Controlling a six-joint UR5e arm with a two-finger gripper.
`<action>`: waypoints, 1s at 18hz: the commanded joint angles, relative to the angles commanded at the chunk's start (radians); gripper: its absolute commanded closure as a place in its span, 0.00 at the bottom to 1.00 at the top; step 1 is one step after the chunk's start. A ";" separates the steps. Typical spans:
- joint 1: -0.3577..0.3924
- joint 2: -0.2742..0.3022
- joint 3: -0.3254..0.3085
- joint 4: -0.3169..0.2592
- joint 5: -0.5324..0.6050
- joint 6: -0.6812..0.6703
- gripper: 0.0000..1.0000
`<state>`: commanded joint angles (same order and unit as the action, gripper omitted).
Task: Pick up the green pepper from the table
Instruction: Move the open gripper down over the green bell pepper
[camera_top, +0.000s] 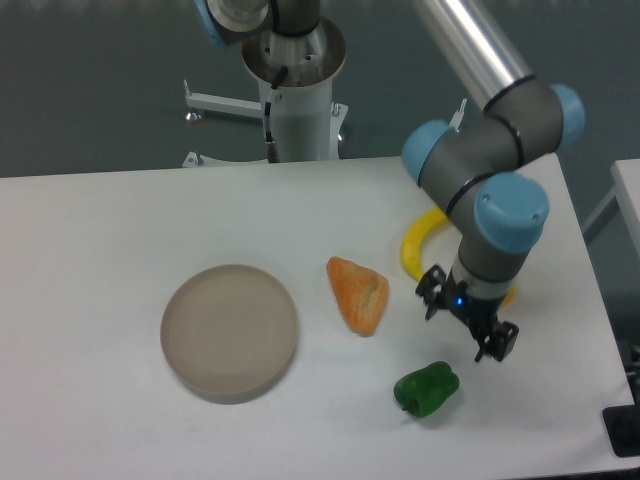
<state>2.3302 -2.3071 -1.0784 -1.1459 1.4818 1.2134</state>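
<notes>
Down near the front right of the table (100, 230) lies the green pepper (427, 389), a small glossy dark-green lump resting on the white surface with nothing touching it. Just above and to its right hangs the gripper (467, 318), its two black fingers spread apart with a clear gap between them and nothing held. One finger (432, 290) shows toward the orange piece, the other lower, on the pepper's side. The gripper is near the pepper but apart from it, and its tips are well clear of the tabletop.

The only dish here is a round grey plate (230, 332), sitting left of centre on the table, well apart from the pepper. Its shallow face is bare, plain and pale grey across.

Between the plate and the gripper lies an orange wedge-shaped piece (359, 294), flat on the table, close to the plate's right side but not touching it. Behind the arm's wrist (500, 225), a curved yellow object (418, 243) rests on the table, partly hidden by the arm, so its full shape cannot be made out. The arm's pedestal (297, 95) stands behind the table's far edge.
</notes>
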 joint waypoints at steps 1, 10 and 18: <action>-0.002 -0.005 0.000 0.000 -0.002 -0.006 0.00; -0.026 -0.043 0.000 0.008 -0.015 -0.032 0.00; -0.037 -0.069 -0.002 0.008 -0.015 -0.031 0.11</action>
<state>2.2933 -2.3761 -1.0799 -1.1382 1.4665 1.1827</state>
